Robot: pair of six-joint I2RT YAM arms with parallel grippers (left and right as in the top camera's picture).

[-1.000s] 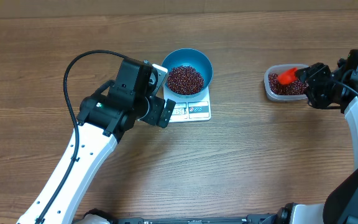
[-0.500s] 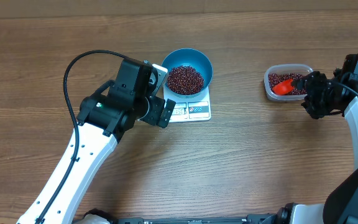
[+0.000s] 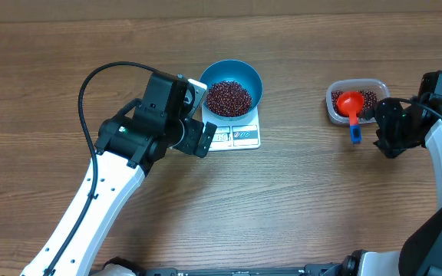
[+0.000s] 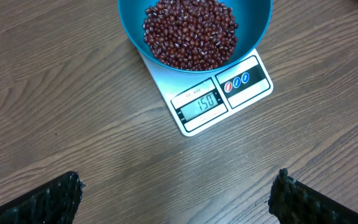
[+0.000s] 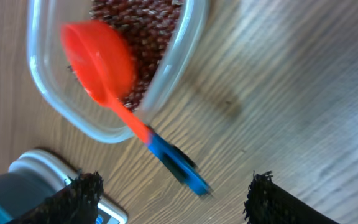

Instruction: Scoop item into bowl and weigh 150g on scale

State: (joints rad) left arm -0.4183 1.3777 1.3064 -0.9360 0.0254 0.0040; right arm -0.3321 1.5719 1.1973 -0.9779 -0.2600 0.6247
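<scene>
Has just dropped the red spoon onto the rim of the tub at right of frame, with right pincer spread beside it and left pincer wide, empty, near the beans in the bowl on the scale, upper centre, reading 150: likely done.

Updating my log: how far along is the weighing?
Done: beans sit in the bowl on the scale, whose display reads 150. In hand: nothing; the spoon rests on the tub rim, right gripper open near it. Left: probably nothing but backing away.
</scene>
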